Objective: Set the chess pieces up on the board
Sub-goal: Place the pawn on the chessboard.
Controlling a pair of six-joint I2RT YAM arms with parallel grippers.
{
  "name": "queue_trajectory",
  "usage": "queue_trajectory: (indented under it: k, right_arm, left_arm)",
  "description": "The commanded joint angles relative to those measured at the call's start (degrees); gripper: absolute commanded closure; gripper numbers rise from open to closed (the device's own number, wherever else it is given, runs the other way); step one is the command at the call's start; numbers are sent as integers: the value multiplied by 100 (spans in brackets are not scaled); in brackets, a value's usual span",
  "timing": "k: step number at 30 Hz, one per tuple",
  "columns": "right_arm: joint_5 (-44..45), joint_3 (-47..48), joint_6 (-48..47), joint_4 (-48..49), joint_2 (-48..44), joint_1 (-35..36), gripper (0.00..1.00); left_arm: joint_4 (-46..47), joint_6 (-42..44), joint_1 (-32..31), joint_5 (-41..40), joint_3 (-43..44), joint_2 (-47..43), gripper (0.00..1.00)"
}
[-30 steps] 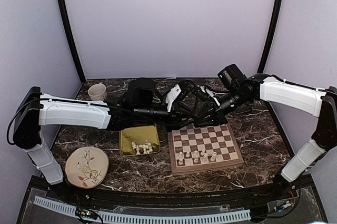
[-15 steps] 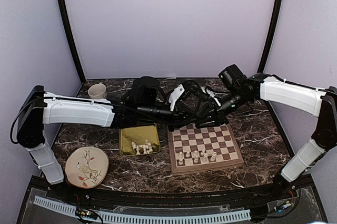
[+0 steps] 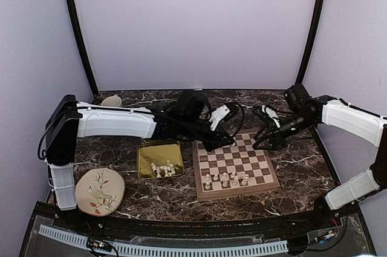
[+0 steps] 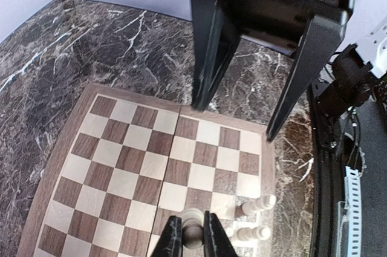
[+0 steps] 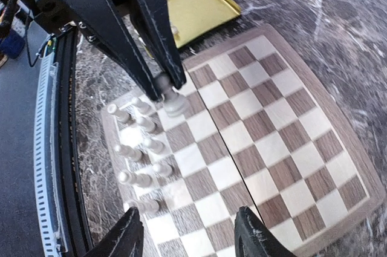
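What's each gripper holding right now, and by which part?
The left gripper pinches one chess piece near its top, a fingertip on either side. The right gripper is open and holds nothing.

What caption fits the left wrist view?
Left gripper pinches a chess piece over the board, right gripper open opposite.

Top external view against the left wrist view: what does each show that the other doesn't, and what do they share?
Only the top external: the gold tray holding loose chess pieces, the bird plate and a cup. Only the left wrist: a cream piece pinched in the left gripper over the board. Both: the board, the standing pieces on it, and the right gripper with jaws apart.
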Motion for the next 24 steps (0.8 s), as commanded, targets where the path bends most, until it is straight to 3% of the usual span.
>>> queue_trajectory:
  k: [1, 6, 20, 24]
  right_arm:
    - [215, -272, 72, 174, -408, -660, 49]
    - [451, -416, 305, 405, -667, -1035, 50]
    - [529, -497, 381, 597, -748, -1045, 51]
    - [576, -486, 375, 615, -756, -1047, 51]
  left_arm:
    - [-1245, 314, 26, -403, 687, 441, 89]
    - [-1806, 471, 13, -651, 1240, 966, 88]
    - [-2355, 537, -40, -585, 1734, 1518, 87]
    - [-2437, 549, -40, -572, 1796, 1588, 81]
